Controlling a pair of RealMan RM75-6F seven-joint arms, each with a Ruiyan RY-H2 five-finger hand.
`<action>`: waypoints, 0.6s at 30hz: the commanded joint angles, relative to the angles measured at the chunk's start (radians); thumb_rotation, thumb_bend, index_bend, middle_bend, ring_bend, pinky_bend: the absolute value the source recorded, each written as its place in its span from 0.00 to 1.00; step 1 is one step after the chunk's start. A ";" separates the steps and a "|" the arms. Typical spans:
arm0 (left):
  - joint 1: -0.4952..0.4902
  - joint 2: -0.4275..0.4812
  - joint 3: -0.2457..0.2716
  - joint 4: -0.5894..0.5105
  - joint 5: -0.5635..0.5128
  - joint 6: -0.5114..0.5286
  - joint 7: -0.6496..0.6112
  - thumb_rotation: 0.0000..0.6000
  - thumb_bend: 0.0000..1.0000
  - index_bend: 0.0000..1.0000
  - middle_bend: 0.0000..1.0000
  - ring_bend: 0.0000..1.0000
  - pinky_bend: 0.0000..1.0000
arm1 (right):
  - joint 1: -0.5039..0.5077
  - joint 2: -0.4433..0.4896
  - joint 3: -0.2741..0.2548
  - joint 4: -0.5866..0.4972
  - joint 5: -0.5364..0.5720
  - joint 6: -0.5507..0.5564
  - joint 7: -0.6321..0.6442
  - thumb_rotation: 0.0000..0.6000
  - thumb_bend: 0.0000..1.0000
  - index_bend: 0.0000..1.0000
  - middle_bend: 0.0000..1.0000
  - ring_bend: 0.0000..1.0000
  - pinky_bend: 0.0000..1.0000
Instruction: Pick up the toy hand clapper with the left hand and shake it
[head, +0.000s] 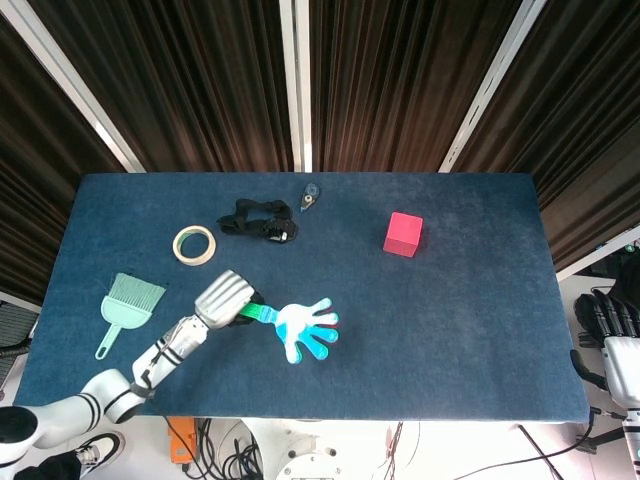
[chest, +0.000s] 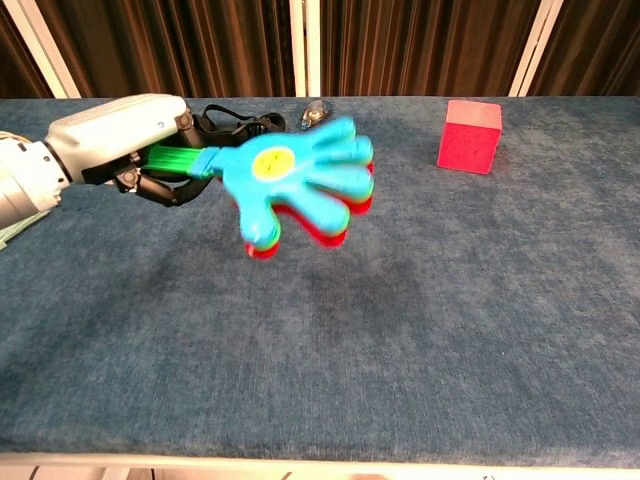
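Observation:
My left hand (head: 222, 298) (chest: 125, 140) grips the green handle of the toy hand clapper (head: 305, 333) (chest: 300, 183). The clapper has a blue hand-shaped face with a yellow smiley, and green and red layers beneath. It points out to the right, held above the table's front-left part and slightly blurred in the chest view. My right hand (head: 604, 318) hangs off the table's right edge, dark fingers spread open, holding nothing.
A roll of tape (head: 194, 244), a black strap (head: 257, 220) (chest: 232, 118) and a small tape dispenser (head: 311, 196) (chest: 314, 112) lie at the back left. A pale green brush (head: 124, 306) lies at the left. A pink-red cube (head: 402, 234) (chest: 469, 135) stands at the back right.

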 joint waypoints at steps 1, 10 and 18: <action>-0.002 0.057 -0.046 -0.194 -0.185 -0.155 -0.065 1.00 0.79 1.00 1.00 1.00 1.00 | 0.000 -0.001 0.000 0.001 0.001 0.000 0.000 1.00 0.28 0.00 0.00 0.00 0.00; 0.022 0.076 -0.123 -0.290 -0.331 -0.189 -0.156 1.00 0.79 1.00 1.00 1.00 1.00 | -0.003 -0.001 0.001 0.013 0.009 -0.002 0.011 1.00 0.28 0.00 0.00 0.00 0.00; -0.007 0.023 -0.019 -0.120 -0.131 -0.113 0.121 1.00 0.80 1.00 1.00 1.00 1.00 | 0.000 -0.008 -0.002 0.018 0.005 -0.008 0.013 1.00 0.28 0.00 0.00 0.00 0.00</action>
